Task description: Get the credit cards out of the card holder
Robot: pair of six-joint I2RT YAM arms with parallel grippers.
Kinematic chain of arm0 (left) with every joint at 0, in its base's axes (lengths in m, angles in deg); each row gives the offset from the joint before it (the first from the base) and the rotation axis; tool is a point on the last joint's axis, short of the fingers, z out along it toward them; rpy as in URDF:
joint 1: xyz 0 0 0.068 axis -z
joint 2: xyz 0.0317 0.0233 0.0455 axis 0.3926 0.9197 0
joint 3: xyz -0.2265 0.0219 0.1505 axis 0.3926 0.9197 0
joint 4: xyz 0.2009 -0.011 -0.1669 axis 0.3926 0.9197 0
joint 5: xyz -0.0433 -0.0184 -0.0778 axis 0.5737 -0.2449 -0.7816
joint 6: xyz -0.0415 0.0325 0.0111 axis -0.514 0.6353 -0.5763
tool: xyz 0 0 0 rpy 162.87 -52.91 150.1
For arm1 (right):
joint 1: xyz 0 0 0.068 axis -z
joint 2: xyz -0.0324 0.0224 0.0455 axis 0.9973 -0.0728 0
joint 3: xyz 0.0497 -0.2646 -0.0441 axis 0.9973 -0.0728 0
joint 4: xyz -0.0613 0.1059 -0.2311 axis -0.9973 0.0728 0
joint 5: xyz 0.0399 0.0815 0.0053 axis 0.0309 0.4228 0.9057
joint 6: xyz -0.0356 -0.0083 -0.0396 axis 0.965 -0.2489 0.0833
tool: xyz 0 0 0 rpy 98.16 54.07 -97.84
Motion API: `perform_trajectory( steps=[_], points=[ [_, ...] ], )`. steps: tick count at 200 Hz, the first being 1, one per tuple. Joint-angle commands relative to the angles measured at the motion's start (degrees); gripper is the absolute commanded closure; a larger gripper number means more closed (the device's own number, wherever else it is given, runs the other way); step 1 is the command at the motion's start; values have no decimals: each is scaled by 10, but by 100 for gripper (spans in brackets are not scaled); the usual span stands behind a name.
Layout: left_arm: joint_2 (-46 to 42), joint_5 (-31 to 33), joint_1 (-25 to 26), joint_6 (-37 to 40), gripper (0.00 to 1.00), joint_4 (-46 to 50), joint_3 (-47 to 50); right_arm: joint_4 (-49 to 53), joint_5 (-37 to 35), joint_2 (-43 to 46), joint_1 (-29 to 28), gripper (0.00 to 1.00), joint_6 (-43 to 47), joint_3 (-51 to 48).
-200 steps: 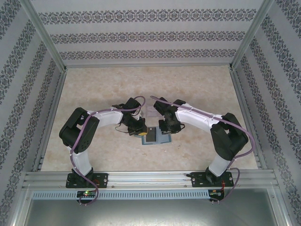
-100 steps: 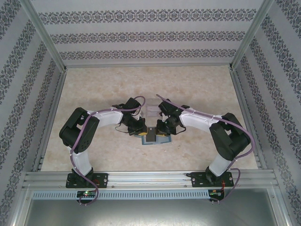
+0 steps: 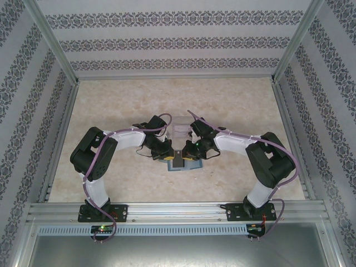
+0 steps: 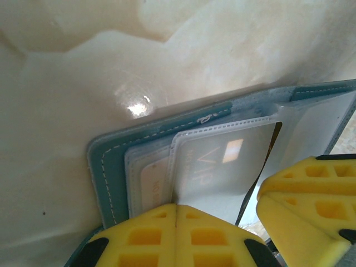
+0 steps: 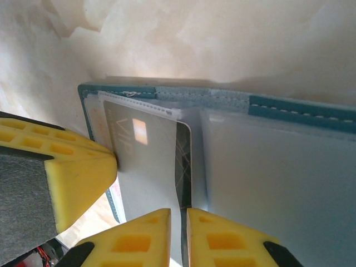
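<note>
My right end effector (image 5: 178, 214) has its jaws almost together. The edge of the black card (image 5: 183, 161) runs into the slit between them, so I judge it pinched. The pale face just beside it is the same card under the glare of its clear pocket, and the card points its long axis straight at me, so the pull should come back along that line. My left end effector (image 4: 175, 208) is fully closed, tips pressed on the open card holder (image 4: 105, 167), seemingly pinning it to the worktop (image 3: 233, 105). The overhead view adds a clear tray (image 3: 181, 129) just beyond. The left wrist view shows the black card bowing upward.
</note>
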Motion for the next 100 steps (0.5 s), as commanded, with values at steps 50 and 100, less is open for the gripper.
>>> perform_trajectory(
  steps=[50,100],
  points=[
    [22,30,2,11,100,38,-3,-12,9,-4,7,84,-5,-16],
    [22,30,2,10,100,40,-5,13,-15,2,8,84,2,-11]
  ],
)
